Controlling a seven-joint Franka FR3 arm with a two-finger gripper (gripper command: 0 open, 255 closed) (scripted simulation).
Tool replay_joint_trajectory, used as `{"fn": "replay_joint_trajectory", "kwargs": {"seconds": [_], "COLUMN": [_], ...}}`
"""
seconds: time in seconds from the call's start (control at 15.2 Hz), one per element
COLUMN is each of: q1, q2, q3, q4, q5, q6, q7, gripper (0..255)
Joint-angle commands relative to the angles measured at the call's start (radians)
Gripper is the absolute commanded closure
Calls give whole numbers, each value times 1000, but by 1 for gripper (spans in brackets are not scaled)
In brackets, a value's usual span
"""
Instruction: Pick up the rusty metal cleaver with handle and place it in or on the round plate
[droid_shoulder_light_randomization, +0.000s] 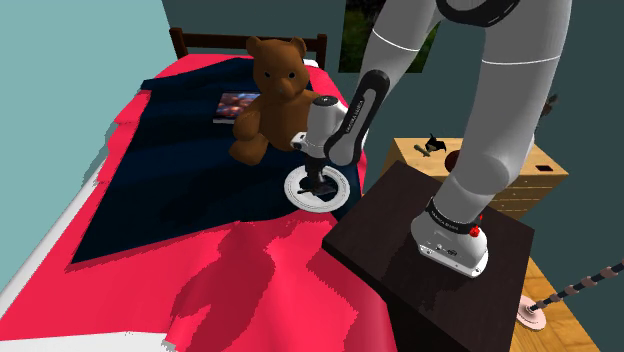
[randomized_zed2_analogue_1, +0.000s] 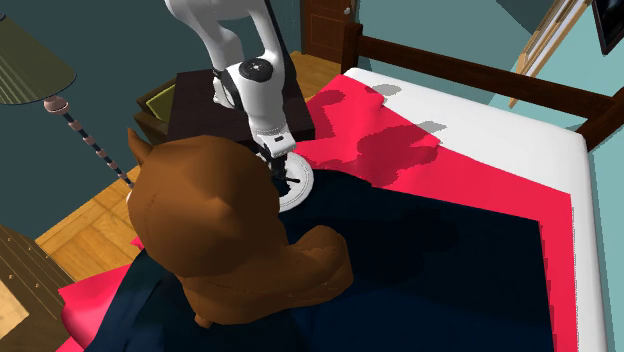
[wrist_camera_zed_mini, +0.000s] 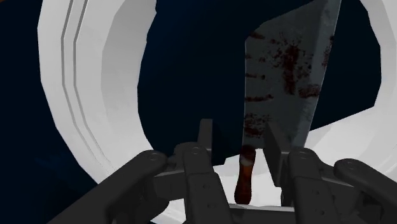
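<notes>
Rust-flecked grey steel marks the cleaver (wrist_camera_zed_mini: 286, 76), which the wrist view shows lying across the round white plate (wrist_camera_zed_mini: 95, 95). Its broad blade stretches over the plate's dark navy middle toward the far rim. Its short brown handle (wrist_camera_zed_mini: 245, 175) sits over the near rim, pointing back toward the hand. The jaws stand apart. One black finger (wrist_camera_zed_mini: 205, 137) is on one side of the handle and the other on the opposite side, with a gap visible between each finger and the handle, so nothing is clasped.

From the shoulder view the plate (droid_shoulder_light_randomization: 343, 190) rests on a dark navy blanket (droid_shoulder_light_randomization: 180, 170) spread over the red bed cover (droid_shoulder_light_randomization: 250, 270), close to the edge of the bed nearest the dark brown stand (droid_shoulder_light_randomization: 420, 270). The white arm (droid_shoulder_light_randomization: 480, 100) bends down from the stand and hangs the hand straight over the plate. A brown teddy bear (droid_shoulder_light_randomization: 272, 95) sits on the blanket just beyond the plate, and a flat book (droid_shoulder_light_randomization: 238, 104) lies behind the bear toward the dark wooden headboard (droid_shoulder_light_randomization: 200, 40). A light wooden nightstand (droid_shoulder_light_randomization: 520, 170) stands behind the stand.

In the second exterior view the teddy bear (randomized_zed2_analogue_1: 215, 230) looms in the foreground, and the plate (randomized_zed2_analogue_1: 305, 182) peeks out past its head, under the lowered hand.
</notes>
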Motion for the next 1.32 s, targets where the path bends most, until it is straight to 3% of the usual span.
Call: {"fn": "replay_joint_trajectory", "kwargs": {"seconds": [0.0, 0.13, 0.66, 1.12, 1.19, 1.25], "q1": [-48, -146, -29, -28, -28, -28], "q2": [-42, -124, 18, 18, 18, 18], "q3": [44, 141, -1, -1, -1, -1], "q4": [-34, -93, -56, -56, -56, -56], "q5": [28, 108, -10, -9, -9, -9], "q6": [-16, -52, 55, 55, 55, 55], "q7": [-43, -145, -54, -55, -55, -55], "gripper": [0, 0, 0, 0, 255, 255]}}
